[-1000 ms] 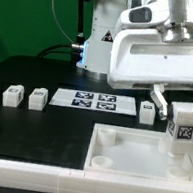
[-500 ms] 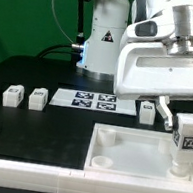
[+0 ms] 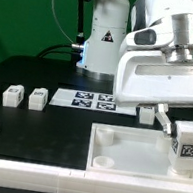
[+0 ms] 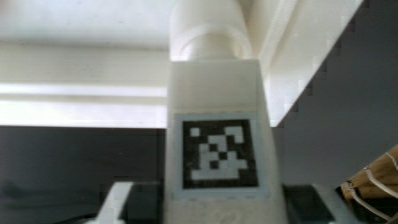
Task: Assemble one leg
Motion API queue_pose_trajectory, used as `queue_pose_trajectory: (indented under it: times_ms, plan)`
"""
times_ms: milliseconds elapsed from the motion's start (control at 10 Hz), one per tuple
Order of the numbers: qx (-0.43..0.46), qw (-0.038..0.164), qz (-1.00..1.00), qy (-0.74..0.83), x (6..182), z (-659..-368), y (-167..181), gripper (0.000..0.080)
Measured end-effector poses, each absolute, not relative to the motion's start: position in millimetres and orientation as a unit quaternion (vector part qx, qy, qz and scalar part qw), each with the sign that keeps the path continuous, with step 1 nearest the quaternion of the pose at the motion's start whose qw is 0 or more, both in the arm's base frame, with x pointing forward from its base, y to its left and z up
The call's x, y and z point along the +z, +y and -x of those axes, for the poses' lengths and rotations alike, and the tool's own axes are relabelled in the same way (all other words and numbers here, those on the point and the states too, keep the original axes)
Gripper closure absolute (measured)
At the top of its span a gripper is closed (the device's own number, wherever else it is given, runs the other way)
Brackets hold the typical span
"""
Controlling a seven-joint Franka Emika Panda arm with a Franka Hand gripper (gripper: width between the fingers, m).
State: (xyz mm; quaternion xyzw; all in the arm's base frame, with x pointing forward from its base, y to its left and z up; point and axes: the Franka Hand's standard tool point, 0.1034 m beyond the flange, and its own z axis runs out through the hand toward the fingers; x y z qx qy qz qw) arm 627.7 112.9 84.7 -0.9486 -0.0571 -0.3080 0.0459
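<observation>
My gripper (image 3: 187, 127) is shut on a leg (image 3: 186, 147), a chunky white post with a black-and-white tag facing the camera. It holds the leg upright over the right part of the large white tray-like part (image 3: 124, 166). I cannot tell whether the leg's lower end touches the tray. In the wrist view the leg (image 4: 222, 110) runs up the middle between the fingers, with my gripper (image 4: 222, 207) shut on it and the tray's white wall (image 4: 80, 70) behind. Three more legs lie on the black table: two on the exterior view's left (image 3: 13, 94), (image 3: 37, 97) and one (image 3: 146, 112) behind the tray.
The marker board (image 3: 94, 101) lies flat at the middle back. A white L-shaped fence (image 3: 21, 179) runs along the front edge and the exterior view's left corner. The robot's base (image 3: 102, 35) and cables stand at the back.
My gripper has carried the leg toward the exterior view's right and lower, down toward the tray's right side. The other legs and the tray have not moved.
</observation>
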Motion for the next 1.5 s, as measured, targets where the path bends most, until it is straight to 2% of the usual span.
queue_pose_trajectory:
  times_ms: [300,400,500,600,1100,1300,1400,1500]
  plan:
    - [-0.303,0.045,0.950,-0.060,82.7,-627,114,0.0506]
    - [-0.303,0.045,0.950,-0.061,82.4,-627,114,0.0412]
    - [-0.302,0.045,0.950,-0.062,82.0,-627,114,0.0273]
    - [-0.302,0.045,0.950,-0.062,81.7,-627,113,0.0185]
    - [-0.300,0.044,0.951,-0.064,81.4,-627,113,0.0150]
    - [-0.277,0.045,0.958,-0.064,97.0,-635,113,0.0150]
    - [-0.244,0.046,0.967,-0.065,91.4,-635,112,0.0150]
    - [-0.243,0.046,0.967,-0.064,94.7,-642,112,0.0150]
